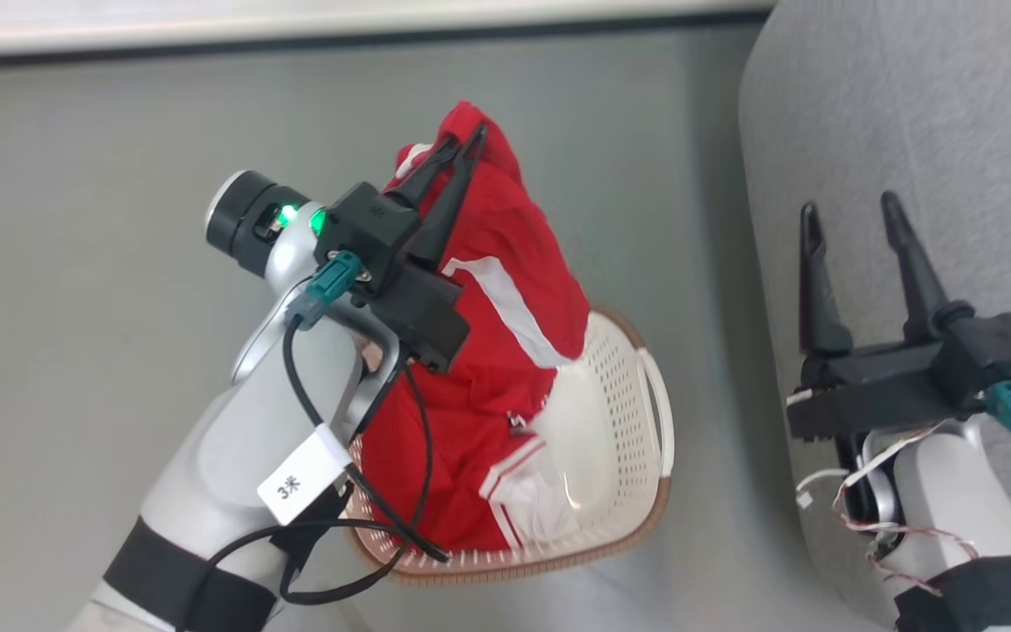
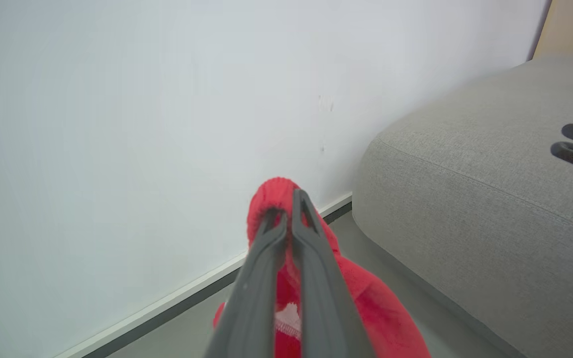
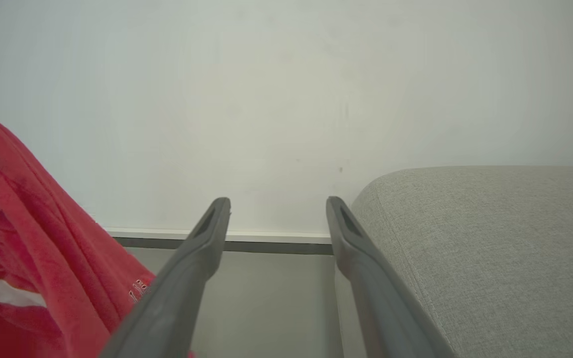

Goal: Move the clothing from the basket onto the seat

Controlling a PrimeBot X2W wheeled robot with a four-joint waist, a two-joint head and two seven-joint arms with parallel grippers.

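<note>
the left tool [image 1: 469,140] is pinching the top fold of the red clothing [image 1: 505,263] between fully closed fingers, holding it up above the floor [image 1: 119,219]. the lower folds are trailing into the basket [image 1: 646,412], which is sitting on the floor just beside the rounded edge of the seat [image 1: 909,105]. the step is calling for more height, so the hem is clearing the basket rim before swinging right. the right tool [image 1: 849,207] is hovering over the seat, spread wide, gripping nothing.
</note>
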